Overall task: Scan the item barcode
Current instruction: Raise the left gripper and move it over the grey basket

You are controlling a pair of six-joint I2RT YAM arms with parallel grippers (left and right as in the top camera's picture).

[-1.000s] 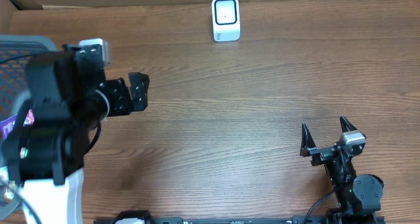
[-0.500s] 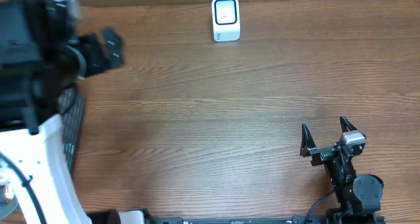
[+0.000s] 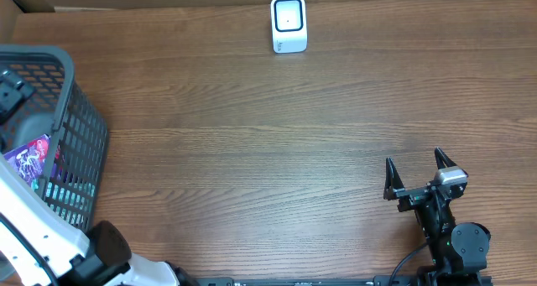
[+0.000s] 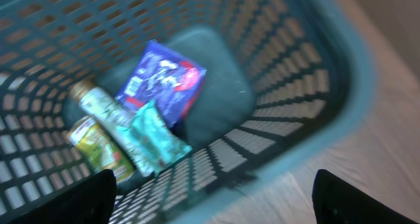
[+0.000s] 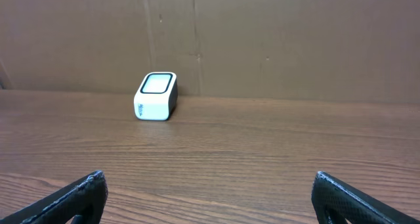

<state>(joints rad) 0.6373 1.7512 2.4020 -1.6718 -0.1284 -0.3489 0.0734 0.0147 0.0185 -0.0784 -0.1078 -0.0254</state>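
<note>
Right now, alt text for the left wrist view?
Blurred look down into a grey mesh basket holding a purple packet, a teal packet, a capped bottle and a yellow-green item. The left hand is open and empty, fingers at the bottom corners; wooden table at right.

We see a brown wooden table (image 3: 277, 127) with a cardboard wall (image 5: 295, 40) behind its far edge. At its left side stands a mesh basket (image 3: 84, 143), perhaps grey-blue; the close view is blurred.
</note>
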